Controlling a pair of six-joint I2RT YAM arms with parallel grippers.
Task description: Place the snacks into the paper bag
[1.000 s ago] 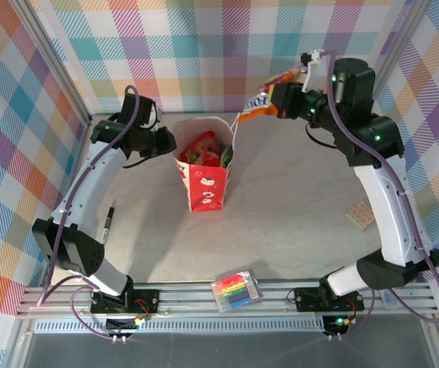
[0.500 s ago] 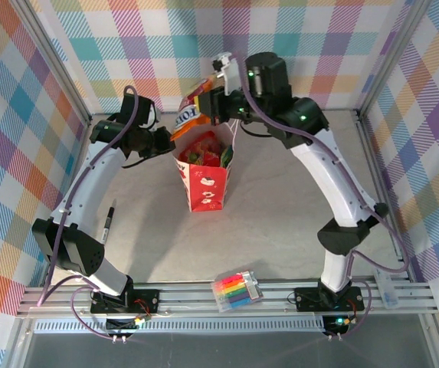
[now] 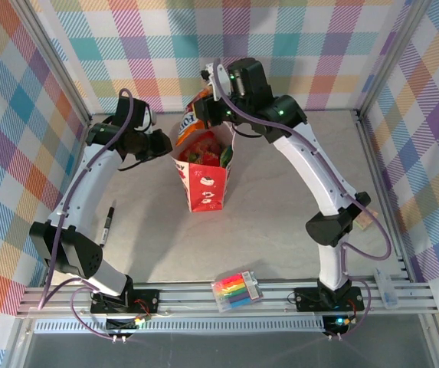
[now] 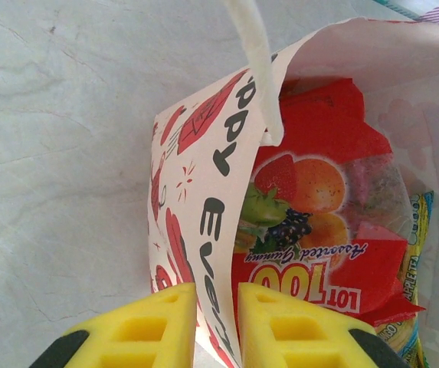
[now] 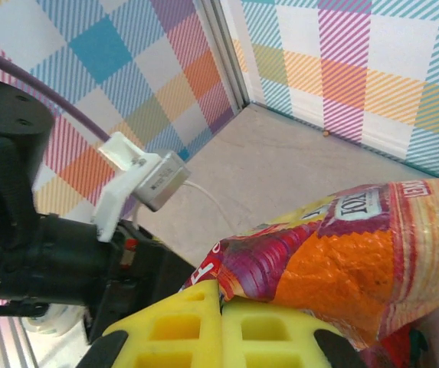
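Note:
The white-and-red paper bag (image 3: 204, 184) stands upright at mid-table with several snacks (image 3: 202, 149) inside. My left gripper (image 3: 168, 147) is part open over the bag's left wall (image 4: 204, 192), one yellow finger outside and one inside. A red fruit-print pouch (image 4: 319, 230) lies on top inside the bag, and a yellow-green one (image 4: 414, 257) shows beside it. My right gripper (image 3: 205, 112) is shut on a corner of the orange-red pouch (image 3: 191, 123), which hangs over the bag's open mouth. In the right wrist view the fingers (image 5: 181, 330) pinch that pouch (image 5: 357, 253) by its edge.
A black pen (image 3: 109, 222) lies on the table to the left of the bag. A clear pack of rainbow markers (image 3: 237, 290) rests on the near rail. Checked walls close in the left, back and right sides. The left arm's dark wrist (image 5: 43, 253) is close to my right gripper.
The right arm swung left with the orange-red pouch, from right of the bag to above its mouth. The left gripper stayed part open over the bag wall.

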